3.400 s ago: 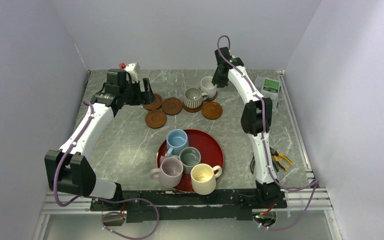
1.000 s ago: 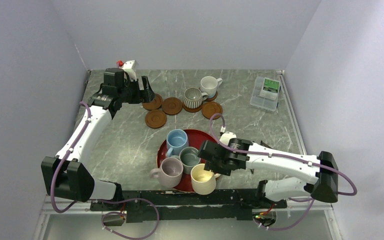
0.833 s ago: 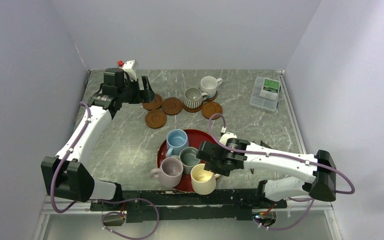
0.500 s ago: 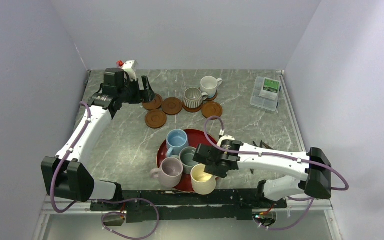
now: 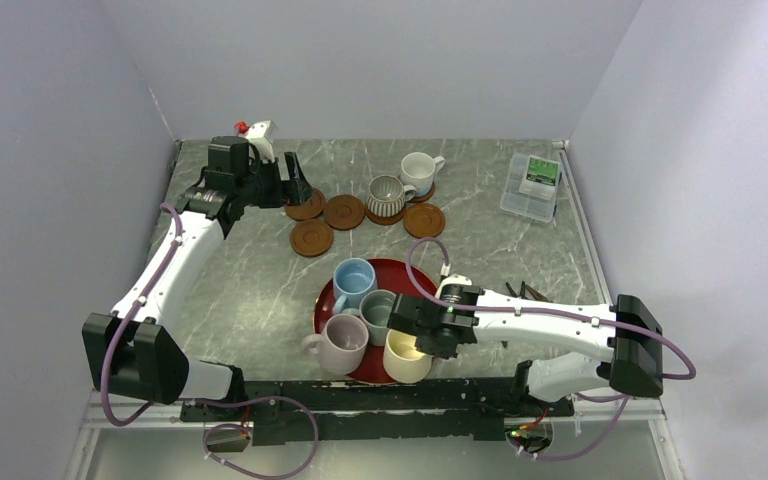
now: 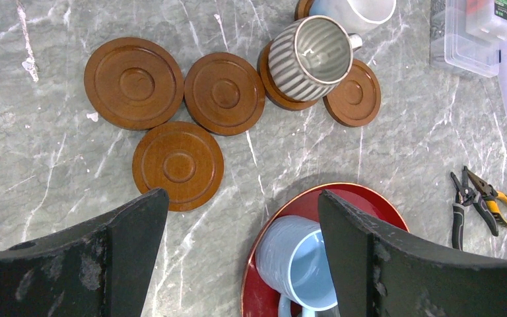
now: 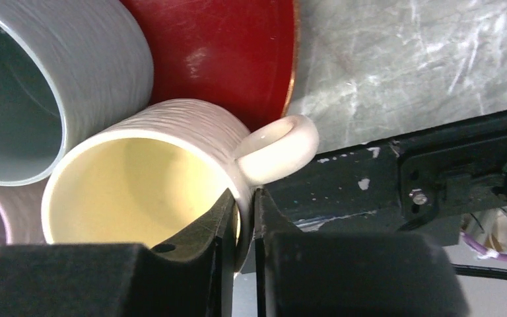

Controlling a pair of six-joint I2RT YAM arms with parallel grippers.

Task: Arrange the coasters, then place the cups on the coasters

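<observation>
Right wrist view: right claw [image 7: 241, 198] now pinched on the wall of the cream mug [image 7: 138, 175], just beside its handle, one finger inside and one outside. A second ago the jaws stood wider over that rim; a few seconds ago this arm was at the far end by the white mug [image 5: 418, 170]. Cream mug sits on the near edge of the red tray [image 5: 428, 290], touching the grey-green mug [image 5: 378, 311]; not lifted.

Judgement: third cup is gripped, and the next step is the carry to a bare coaster.

Left claw [image 6: 237, 211] spread wide and holding nothing, hovering over the left coasters.

Counts:
- Cups, six. Four on the tray: blue [image 5: 353, 281], grey-green, lilac [image 5: 340, 341], cream. Two placed: ribbed mug [image 5: 387, 196] and white mug, each on a coaster.
- Coasters, six, all at the far side of the tabletop [image 5: 260, 290]. Four bare: [image 6: 134, 82], [image 6: 224, 93], [image 6: 178, 165], [image 6: 352, 93]. Two under mugs.
- Tray, one.
</observation>
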